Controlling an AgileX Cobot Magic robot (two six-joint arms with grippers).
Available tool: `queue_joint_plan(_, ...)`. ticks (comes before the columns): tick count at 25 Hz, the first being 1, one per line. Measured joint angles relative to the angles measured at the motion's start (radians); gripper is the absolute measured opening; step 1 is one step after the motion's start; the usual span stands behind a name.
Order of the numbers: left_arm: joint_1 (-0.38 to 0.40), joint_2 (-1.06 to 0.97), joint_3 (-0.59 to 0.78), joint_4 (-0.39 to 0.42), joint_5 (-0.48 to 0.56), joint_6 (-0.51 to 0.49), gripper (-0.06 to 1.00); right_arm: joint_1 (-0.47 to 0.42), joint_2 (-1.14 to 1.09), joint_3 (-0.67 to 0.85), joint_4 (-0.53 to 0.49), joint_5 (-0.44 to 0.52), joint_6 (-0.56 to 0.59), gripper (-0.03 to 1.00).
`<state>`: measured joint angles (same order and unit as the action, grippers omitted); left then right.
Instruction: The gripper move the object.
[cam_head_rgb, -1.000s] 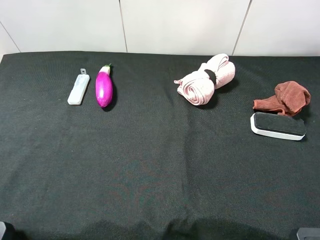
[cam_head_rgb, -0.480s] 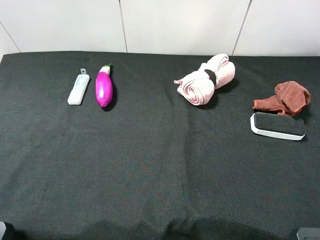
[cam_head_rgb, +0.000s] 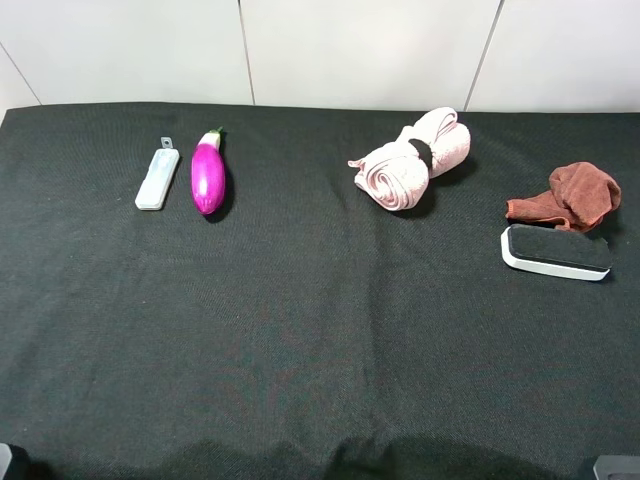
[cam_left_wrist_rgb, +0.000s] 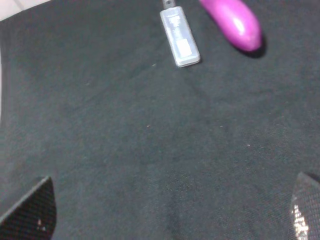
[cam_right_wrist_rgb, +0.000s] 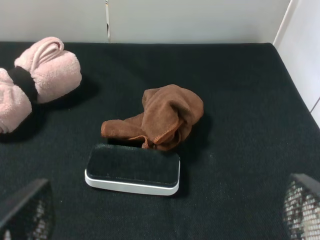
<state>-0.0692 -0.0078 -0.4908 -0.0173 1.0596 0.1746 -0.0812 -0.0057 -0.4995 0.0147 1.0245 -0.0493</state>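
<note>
On the black tabletop (cam_head_rgb: 320, 330), the object (cam_head_rgb: 157, 179) is seen untouched at the far left beside the eggplant (cam_head_rgb: 207, 176), while the left hand (cam_left_wrist_rgb: 170, 210), spread wide and empty, is positioned well short, so the whole move is judged outstanding.

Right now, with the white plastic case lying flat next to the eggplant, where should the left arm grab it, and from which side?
Probably from straight above, across the narrow width at mid-length. The case lies flat on the black cloth, long and thin, so only its long edges offer a pinch. The eggplant lies close alongside, apart from it, leaving a tight gap for one finger. The left gripper is open.
</note>
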Motion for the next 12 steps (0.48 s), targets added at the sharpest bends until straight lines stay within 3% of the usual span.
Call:
queue_joint_plan(4, 0.040, 0.000, 0.000, 0.000, 0.000, 0.000, 0.99, 0.000, 0.000, 0.000, 0.000, 0.000, 0.000, 0.69)
queue_joint_plan(12, 0.049, 0.000, 0.000, 0.000, 0.000, 0.000, 0.99, 0.000, 0.000, 0.000, 0.000, 0.000, 0.000, 0.69)
